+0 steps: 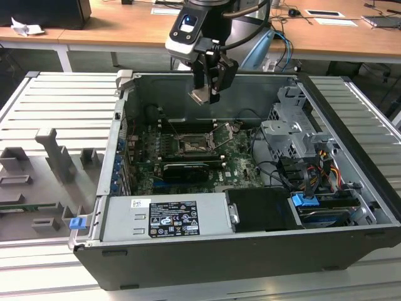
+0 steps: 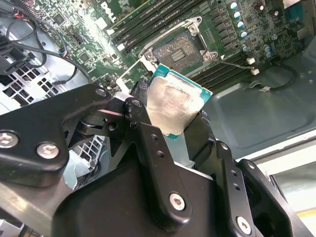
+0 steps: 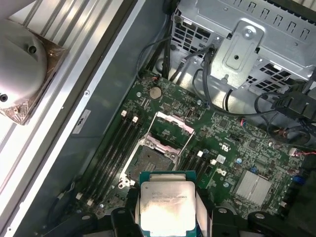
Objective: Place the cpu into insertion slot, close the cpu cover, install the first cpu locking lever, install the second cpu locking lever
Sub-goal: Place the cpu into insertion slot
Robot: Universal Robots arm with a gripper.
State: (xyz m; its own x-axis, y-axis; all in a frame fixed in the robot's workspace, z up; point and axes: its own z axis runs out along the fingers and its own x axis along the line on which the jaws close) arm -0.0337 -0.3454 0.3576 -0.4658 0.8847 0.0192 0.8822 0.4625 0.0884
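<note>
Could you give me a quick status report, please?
Gripper shut on the cpu, above the open case. Insertion slot bare, cpu cover open. Nothing in the way.

- the cpu (image 3: 167, 205) is cut off by the first wrist view's edge; its two sides sit behind the gripper's fingers (image 3: 121, 222)
- in the second wrist view one corner of the cpu (image 2: 175, 101) is hidden within the gripper (image 2: 170, 117)
- in the exterior view the insertion slot (image 1: 190, 147) is too small to show its contacts; the arm (image 1: 210, 9) is cut off at the top edge

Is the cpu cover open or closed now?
Open: the cpu cover stands raised off the insertion slot, whose dark centre lies bare.
</note>
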